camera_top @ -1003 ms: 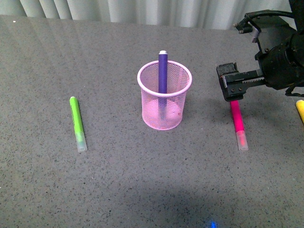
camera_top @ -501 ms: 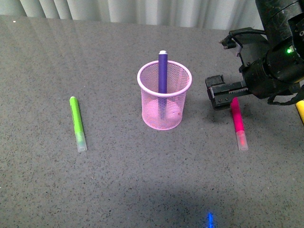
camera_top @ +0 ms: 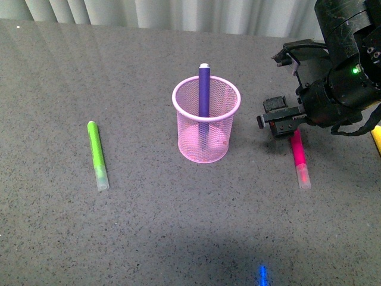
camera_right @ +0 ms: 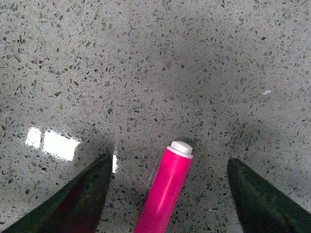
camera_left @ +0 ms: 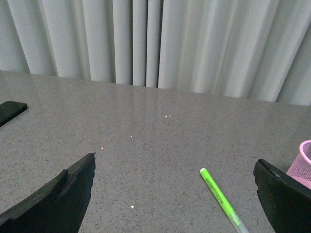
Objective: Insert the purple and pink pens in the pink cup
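nearest you on the right, the pink pen (camera_top: 299, 156) lies flat on the speckled table (camera_top: 178, 238), clear cap toward you, untouched and not yet lifted. over the last second the right gripper (camera_top: 280, 122) has swung in from the right and dipped down over the pen's far end. in the right wrist view its jaws stand spread with the pen's butt between them, neither finger touching it, so the grasp is lined up but not closed. i'd judge the next step is to settle lower and clamp, then carry the pen left to the cup. at about the same depth on the left lies the lime green marker (camera_top: 97, 154), well apart and no part of the job. the yellow marker (camera_top: 376, 138) peeks in at the right edge, just beside the arm, so watch that the arm doesn't nudge it. a little further back stands the pink cup (camera_top: 206, 128), upright, with the purple pen (camera_top: 204, 89) already in it, leaning on the far rim. that half looks done, and the pen leaves room at the near side. nothing lies between the pink pen and the cup. the left gripper (camera_left: 174, 160) hangs spread and empty, looking across the table toward the grey curtains (camera_top: 178, 12) at the back
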You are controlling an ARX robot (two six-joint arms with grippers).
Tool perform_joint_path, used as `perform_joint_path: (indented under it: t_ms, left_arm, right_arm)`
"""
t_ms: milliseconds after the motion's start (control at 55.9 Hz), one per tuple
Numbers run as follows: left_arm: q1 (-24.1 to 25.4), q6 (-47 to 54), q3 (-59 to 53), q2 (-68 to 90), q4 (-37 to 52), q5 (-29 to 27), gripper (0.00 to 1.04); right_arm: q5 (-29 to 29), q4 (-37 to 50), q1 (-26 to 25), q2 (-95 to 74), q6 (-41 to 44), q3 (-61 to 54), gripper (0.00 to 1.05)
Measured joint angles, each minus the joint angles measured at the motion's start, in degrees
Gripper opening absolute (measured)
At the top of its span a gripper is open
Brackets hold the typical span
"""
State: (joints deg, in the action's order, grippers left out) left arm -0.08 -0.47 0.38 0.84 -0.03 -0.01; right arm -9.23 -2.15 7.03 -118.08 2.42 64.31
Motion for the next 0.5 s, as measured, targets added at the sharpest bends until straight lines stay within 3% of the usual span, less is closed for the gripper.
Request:
perform_joint_path:
  t_ms: [412, 501]
  left_arm:
    - [0.0, 0.0, 0.0, 0.0, 0.0, 0.0, 0.97]
    - [0.0, 0.0, 0.0, 0.0, 0.0, 0.0, 0.97]
  right_arm:
    - [0.2, 0.9, -0.4, 0.1, 0.0, -0.9, 0.13]
    - [0.3, 1.0, -0.4, 0.6, -0.1, -1.3, 0.08]
